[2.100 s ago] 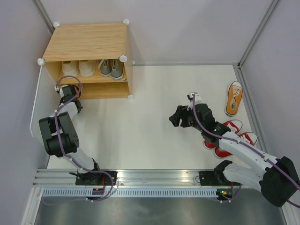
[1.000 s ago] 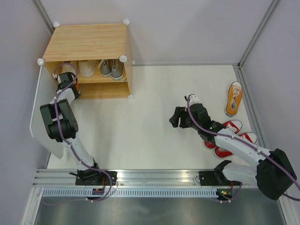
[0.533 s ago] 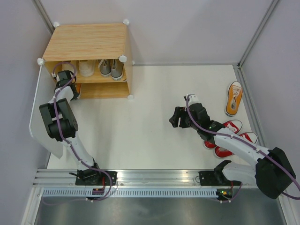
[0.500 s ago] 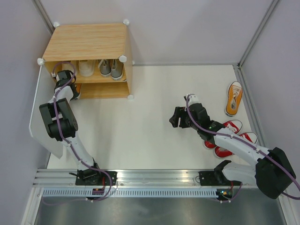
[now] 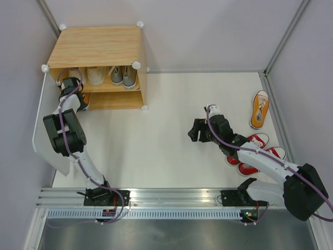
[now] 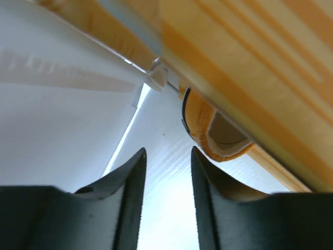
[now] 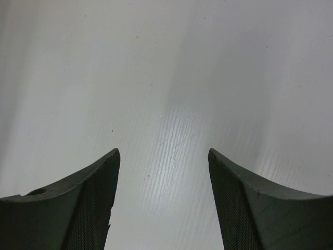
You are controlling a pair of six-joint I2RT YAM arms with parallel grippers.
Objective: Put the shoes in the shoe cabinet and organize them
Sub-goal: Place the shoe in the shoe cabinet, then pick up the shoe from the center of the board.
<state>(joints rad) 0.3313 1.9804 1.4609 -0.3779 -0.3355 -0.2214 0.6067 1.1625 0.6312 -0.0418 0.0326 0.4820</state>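
Observation:
The light-wood shoe cabinet [image 5: 99, 47] stands at the back left. Its upper shelf holds the cream pair [image 5: 87, 76] and the grey pair [image 5: 124, 76]. One orange shoe [image 5: 85, 98] lies in the lower compartment at the left; its heel [image 6: 218, 136] shows under the wooden shelf [image 6: 250, 67] in the left wrist view. My left gripper [image 5: 70, 86] [image 6: 167, 153] is at the cabinet's left front corner, open and empty. The other orange shoe [image 5: 259, 109] and the red pair [image 5: 256, 154] lie at the right. My right gripper [image 5: 194, 130] [image 7: 164, 153] is open and empty over bare floor.
The cabinet's white door panel [image 5: 44, 140] [image 6: 57, 99] hangs swung open along the left wall beside my left arm. Grey walls close the floor on the left, back and right. A metal rail [image 5: 171, 197] runs along the near edge.
My left gripper has moved up to the cabinet's left front corner and the white door has swung wider open. My right gripper shifted slightly. Little moved in the last half second.

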